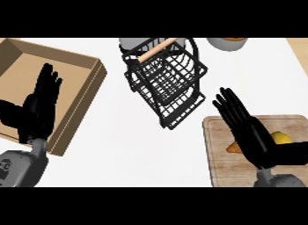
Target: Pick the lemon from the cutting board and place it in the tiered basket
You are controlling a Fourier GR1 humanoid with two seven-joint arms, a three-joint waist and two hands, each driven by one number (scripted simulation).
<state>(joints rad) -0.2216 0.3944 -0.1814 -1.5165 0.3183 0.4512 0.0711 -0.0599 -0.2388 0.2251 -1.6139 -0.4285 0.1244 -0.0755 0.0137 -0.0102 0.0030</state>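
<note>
A yellow lemon [282, 138] lies on the wooden cutting board [293, 167] at the right, partly hidden behind my right hand [254, 136]. That hand hovers over the board with straight fingers pointing up-left and the thumb stretched out to the right just below the lemon. It holds nothing. The black wire tiered basket [166, 81] with a wooden handle stands at the middle back, up and left of the board. My left hand [36, 110] rests open at the left, fingers up, over the cardboard box.
An open cardboard box [85, 94] fills the left side. A croissant [234, 148] lies on the board beside my right palm. A grey bowl [228, 44] with something orange stands at the back right, and a grey pot [133, 43] behind the basket.
</note>
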